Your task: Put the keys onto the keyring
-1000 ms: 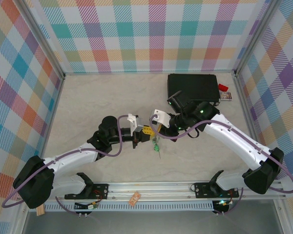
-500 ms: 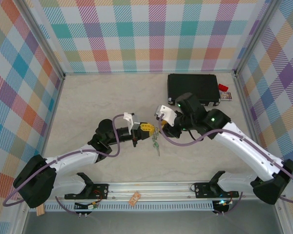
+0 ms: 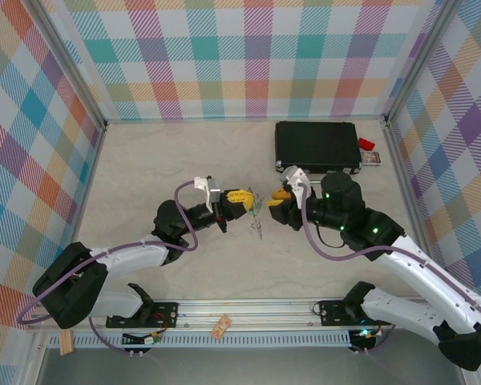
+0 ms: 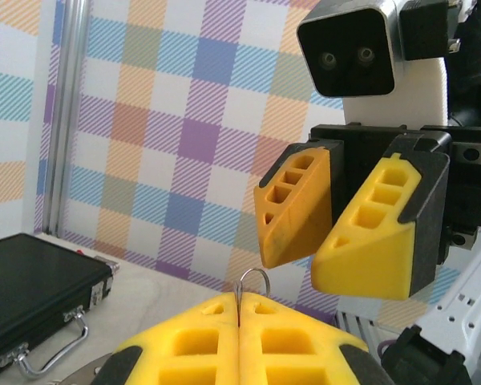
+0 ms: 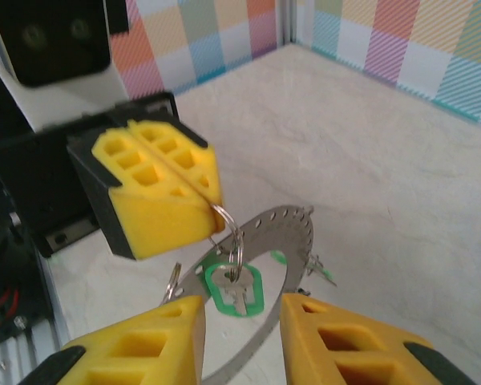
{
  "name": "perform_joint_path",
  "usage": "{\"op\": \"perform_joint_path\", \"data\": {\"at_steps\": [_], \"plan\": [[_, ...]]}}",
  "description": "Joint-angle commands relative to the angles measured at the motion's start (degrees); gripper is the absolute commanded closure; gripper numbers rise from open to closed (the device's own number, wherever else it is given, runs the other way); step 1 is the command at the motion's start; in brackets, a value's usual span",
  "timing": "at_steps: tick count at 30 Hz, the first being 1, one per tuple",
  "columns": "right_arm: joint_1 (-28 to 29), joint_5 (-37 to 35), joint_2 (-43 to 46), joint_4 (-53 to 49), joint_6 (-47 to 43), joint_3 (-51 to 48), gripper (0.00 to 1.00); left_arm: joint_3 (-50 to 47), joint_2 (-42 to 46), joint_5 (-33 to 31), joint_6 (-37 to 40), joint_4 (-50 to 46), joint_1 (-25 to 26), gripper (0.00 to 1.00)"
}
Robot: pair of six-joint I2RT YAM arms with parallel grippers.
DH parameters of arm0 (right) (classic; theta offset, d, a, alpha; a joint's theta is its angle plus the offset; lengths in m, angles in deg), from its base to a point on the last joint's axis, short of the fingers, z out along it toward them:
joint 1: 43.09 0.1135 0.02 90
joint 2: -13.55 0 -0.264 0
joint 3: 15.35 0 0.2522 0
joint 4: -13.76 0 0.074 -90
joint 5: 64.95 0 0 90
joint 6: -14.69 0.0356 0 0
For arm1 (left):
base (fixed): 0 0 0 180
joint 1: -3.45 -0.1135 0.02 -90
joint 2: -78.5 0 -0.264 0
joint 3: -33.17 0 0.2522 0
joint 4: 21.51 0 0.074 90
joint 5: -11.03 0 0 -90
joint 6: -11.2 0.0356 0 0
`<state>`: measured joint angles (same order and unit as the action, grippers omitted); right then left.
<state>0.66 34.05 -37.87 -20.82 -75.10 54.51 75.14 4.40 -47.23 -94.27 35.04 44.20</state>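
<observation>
My left gripper (image 3: 244, 200) is shut on a small split ring (image 5: 228, 233) that sticks out between its yellow fingertips (image 5: 156, 188). A key with a green head (image 5: 236, 289) hangs from that split ring. Behind it, tilted, is the keyring (image 5: 298, 233), a wide grey band with small holes. Another green key (image 5: 325, 273) dangles at the band's far side. My right gripper (image 5: 240, 337) is open and faces the left one just short of the hanging key. The left wrist view has the split ring (image 4: 252, 281) just below the right gripper (image 4: 334, 228).
A black case (image 3: 317, 144) lies at the back right, with a small red item (image 3: 365, 144) beside it. The case (image 4: 32, 281) is also in the left wrist view. Checkered walls enclose the table, and a metal rail (image 3: 248, 309) runs along its near edge.
My right gripper has opened and drawn back to the right of the keys. My left gripper has moved slightly up and back, still pinching the split ring.
</observation>
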Motion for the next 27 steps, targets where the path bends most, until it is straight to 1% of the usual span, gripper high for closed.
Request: {"op": "perform_joint_path", "data": {"at_steps": [1, 6, 13, 18, 23, 27], "plan": [[-0.8, 2.0, 0.0, 6.9, 7.8, 0.6, 0.7, 0.9, 1.3, -1.9, -1.5, 6.0, 0.2, 1.0], [-2.6, 4.7, -1.6, 7.9, 12.2, 2.9, 0.71, 1.3, 2.8, -3.1, -0.3, 5.8, 0.2, 1.0], [-3.2, 9.0, -4.0, 7.5, 14.8, 5.1, 0.74, 1.9, 3.2, -2.9, 0.1, 5.6, 0.2, 1.0], [-3.3, 10.5, -5.6, 6.7, 15.8, 6.2, 0.75, 1.8, 3.2, -2.6, 0.0, 5.6, 0.2, 1.0], [-3.4, 11.3, -6.6, 6.6, 16.0, 6.7, 0.8, 1.9, 3.5, -2.3, 0.1, 5.5, 0.2, 1.0], [-3.5, 11.5, -7.6, 5.3, 15.7, 7.5, 0.79, 1.8, 3.8, -2.4, 0.1, 5.4, 0.2, 1.0]]}}
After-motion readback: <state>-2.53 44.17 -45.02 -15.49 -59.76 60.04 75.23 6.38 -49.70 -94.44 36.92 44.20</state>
